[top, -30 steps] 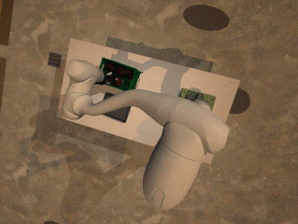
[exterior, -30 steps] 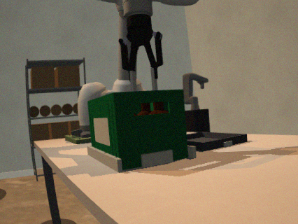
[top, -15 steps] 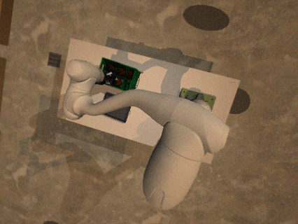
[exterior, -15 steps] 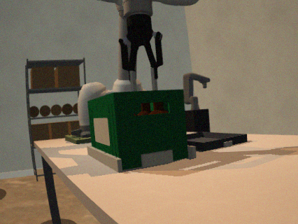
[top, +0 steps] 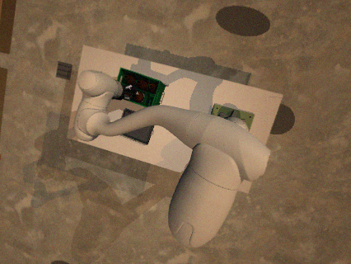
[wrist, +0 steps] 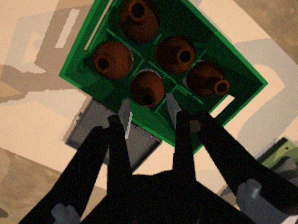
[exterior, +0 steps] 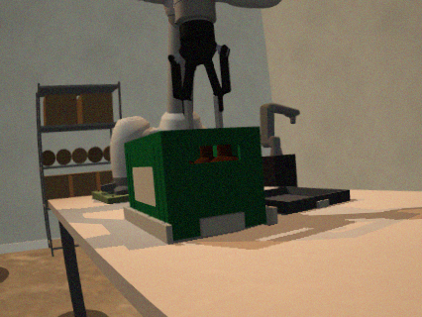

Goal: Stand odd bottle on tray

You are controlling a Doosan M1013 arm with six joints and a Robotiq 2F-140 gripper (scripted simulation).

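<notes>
A green crate [wrist: 165,65] holds several brown bottles standing upright; it also shows from above [top: 141,87] and from the side [exterior: 195,180]. In the wrist view the nearest bottle [wrist: 147,87] stands in the front row, with three more [wrist: 112,60] [wrist: 175,54] in the row behind it. My gripper [wrist: 148,104] hangs over the crate's near edge, partly open, with nothing between the fingers. From the side its fingertips [exterior: 203,116] sit just above the crate rim. The dark flat tray [exterior: 307,198] lies beside the crate, partly under my arm in the top view [top: 138,128], and holds no bottle.
A small green plate [top: 232,113] with the robot's base sits at the table's far end. A metal shelf [exterior: 76,144] with boxes stands behind the table. A grey robot arm [exterior: 277,124] rises behind the tray.
</notes>
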